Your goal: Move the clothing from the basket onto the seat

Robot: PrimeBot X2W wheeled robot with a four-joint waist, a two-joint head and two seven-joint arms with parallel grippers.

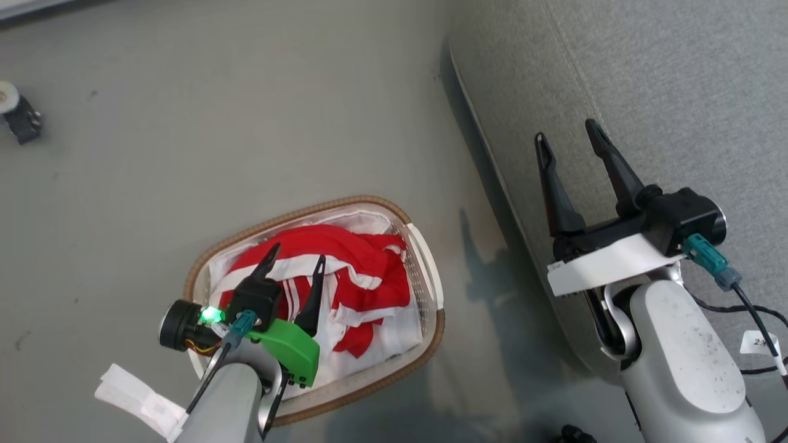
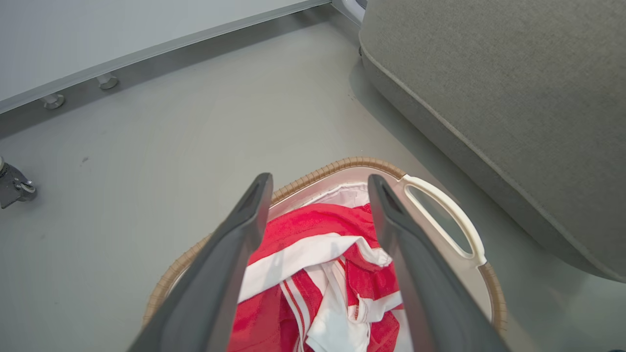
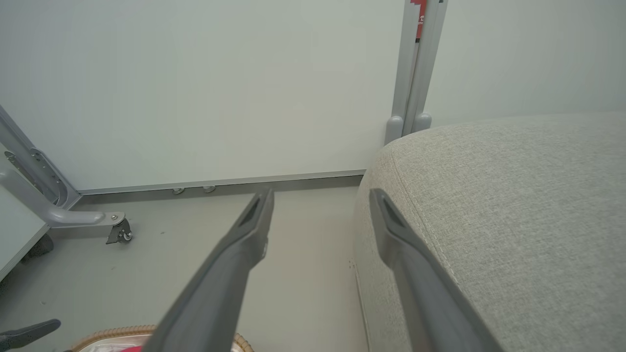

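The red clothing (image 1: 360, 271) with white stripes lies crumpled in the white basket (image 1: 425, 264) with a brown woven rim, on the floor. My left gripper (image 1: 297, 257) hovers open just above the near side of the garment, fingers spread with nothing between them. In the left wrist view the clothing (image 2: 318, 264) shows between the open fingers (image 2: 234, 254), with the basket's handle (image 2: 455, 220) at the right. The grey seat (image 1: 646, 92) rises at the right. My right gripper (image 1: 566, 132) stands open over the seat's edge, holding nothing. In the right wrist view the seat (image 3: 513, 220) lies under the right finger.
A caster wheel (image 1: 18, 117) stands on the floor at the far left. White wall panels with a metal post (image 3: 415, 73) and a wheeled frame leg (image 3: 98, 220) close off the back. Black cables (image 1: 739, 307) trail over the seat beside my right arm.
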